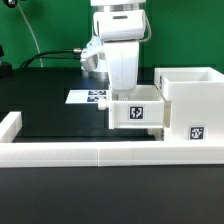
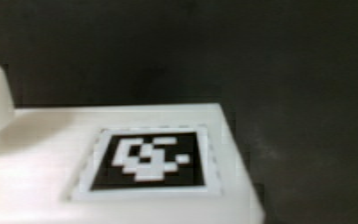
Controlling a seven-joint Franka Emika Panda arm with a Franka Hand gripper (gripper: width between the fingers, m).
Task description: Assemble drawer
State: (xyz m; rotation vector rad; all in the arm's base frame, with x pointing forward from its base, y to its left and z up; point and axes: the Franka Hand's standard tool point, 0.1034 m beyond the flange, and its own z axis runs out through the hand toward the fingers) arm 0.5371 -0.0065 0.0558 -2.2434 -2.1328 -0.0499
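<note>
The drawer (image 1: 148, 120) is a small white open-topped tray with a black-and-white tag on its front. It is just left of the larger white housing (image 1: 190, 95) in the exterior view, touching or nearly touching it. My gripper (image 1: 128, 97) comes straight down onto the drawer's top and looks shut behind its front wall. The fingertips are hidden behind that wall. The wrist view shows a tagged white face (image 2: 149, 158) very close, over the black table. My fingers do not show clearly there.
A long white border rail (image 1: 90, 152) runs along the front and another (image 1: 10, 125) stands at the exterior view's left. The marker board (image 1: 85, 97) lies to the left of the arm. The housing carries its own tag (image 1: 197, 132).
</note>
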